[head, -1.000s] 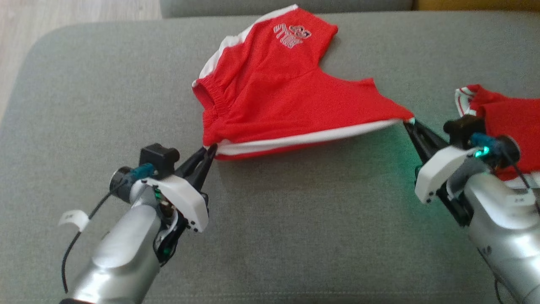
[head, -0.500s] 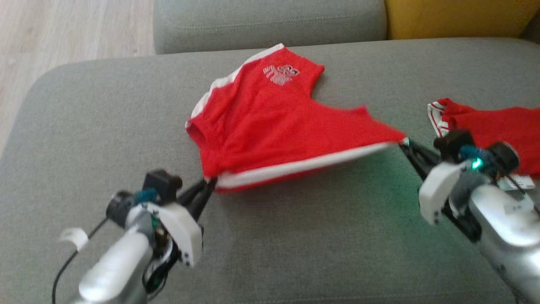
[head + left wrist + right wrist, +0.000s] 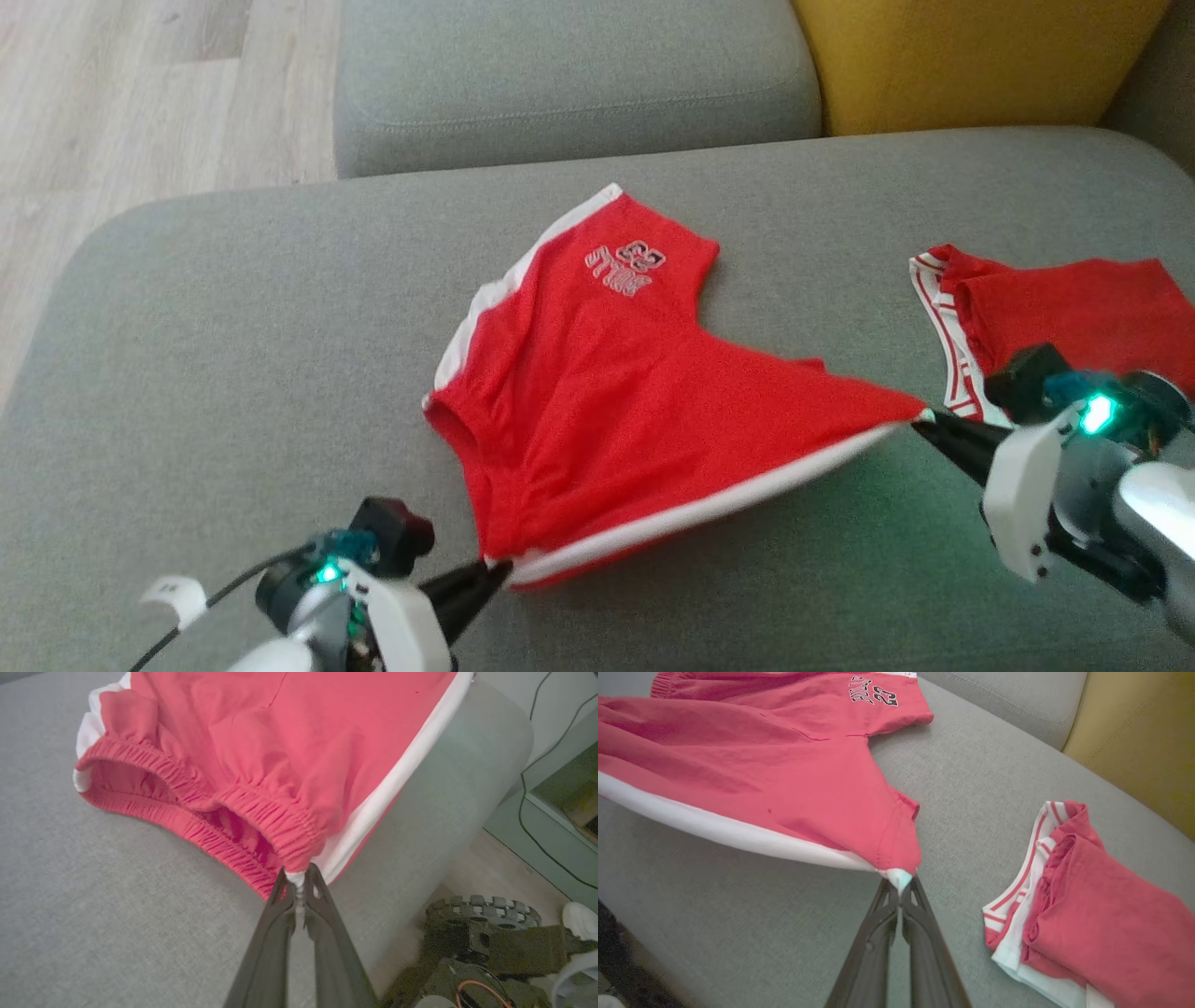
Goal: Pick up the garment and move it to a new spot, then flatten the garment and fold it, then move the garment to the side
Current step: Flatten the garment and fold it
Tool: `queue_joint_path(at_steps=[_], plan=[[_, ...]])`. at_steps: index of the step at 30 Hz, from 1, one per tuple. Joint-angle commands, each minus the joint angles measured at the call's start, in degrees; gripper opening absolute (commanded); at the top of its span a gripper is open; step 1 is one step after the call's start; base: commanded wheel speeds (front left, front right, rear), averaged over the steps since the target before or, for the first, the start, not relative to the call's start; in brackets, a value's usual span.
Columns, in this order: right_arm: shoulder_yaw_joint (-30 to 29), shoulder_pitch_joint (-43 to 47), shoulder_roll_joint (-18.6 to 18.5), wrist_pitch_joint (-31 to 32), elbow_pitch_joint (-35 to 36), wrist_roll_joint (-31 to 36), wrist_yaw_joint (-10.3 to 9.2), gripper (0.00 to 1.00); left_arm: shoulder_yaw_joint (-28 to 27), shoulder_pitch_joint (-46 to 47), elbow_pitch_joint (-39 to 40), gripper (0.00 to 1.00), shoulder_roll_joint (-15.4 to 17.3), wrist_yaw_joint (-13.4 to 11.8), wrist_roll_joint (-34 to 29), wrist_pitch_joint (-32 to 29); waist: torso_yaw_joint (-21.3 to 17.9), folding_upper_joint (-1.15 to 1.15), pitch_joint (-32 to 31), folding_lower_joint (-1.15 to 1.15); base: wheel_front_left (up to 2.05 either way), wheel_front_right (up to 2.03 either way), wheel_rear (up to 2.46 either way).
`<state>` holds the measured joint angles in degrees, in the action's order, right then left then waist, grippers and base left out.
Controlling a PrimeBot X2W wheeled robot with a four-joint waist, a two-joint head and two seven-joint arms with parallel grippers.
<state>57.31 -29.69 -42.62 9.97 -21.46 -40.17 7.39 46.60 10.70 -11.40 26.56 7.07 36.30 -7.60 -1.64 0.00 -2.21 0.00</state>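
On grey sofa seat (image 3: 233, 327), mid-cushion: red shorts (image 3: 607, 411), white side stripe. Near edge lifted and stretched between grippers, far leg with printed logo lying on seat. Left gripper (image 3: 495, 571) jaws pinching waistband corner. Right gripper (image 3: 920, 425) jaws pinching hem corner. Folded red top (image 3: 1055, 308) just beside right gripper, apart from shorts. Back cushion (image 3: 560, 84) and yellow pillow (image 3: 971, 65) behind. Bare seat left of shorts, then rounded edge and wood floor (image 3: 140, 93). Seat's front edge near left gripper.
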Motion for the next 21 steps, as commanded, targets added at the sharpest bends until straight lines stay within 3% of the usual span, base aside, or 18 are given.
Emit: queue_joint_path(at_steps=[1,6,13,21], plan=[[0.55,1.13,-4.42,2.23,4.69,-2.78,0.1,0.0,-1.68,0.95,4.71,0.0,3.72,0.15,1.4,-1.52,-0.23,0.0,-0.65,0.0,0.0,0.0,0.0],[0.75,1.58,-8.71,6.09,10.37,-7.62,0.1,0.0,-1.47,-1.05,9.1,0.0,7.0,-0.12,1.67,-3.16,-0.67,0.0,-1.18,0.0,0.0,0.0,0.0],[0.04,1.8,-13.69,8.25,17.27,-10.23,0.1,0.0,-2.74,-2.47,14.51,0.0,8.18,-1.01,4.17,-3.65,-0.14,0.0,-1.2,0.0,0.0,0.0,0.0],[-2.56,-1.77,-13.31,9.16,17.97,-8.52,0.1,0.0,-5.57,1.68,15.32,0.0,7.09,-2.91,3.51,-2.02,1.84,0.0,0.72,0.0,0.0,0.0,0.0]])
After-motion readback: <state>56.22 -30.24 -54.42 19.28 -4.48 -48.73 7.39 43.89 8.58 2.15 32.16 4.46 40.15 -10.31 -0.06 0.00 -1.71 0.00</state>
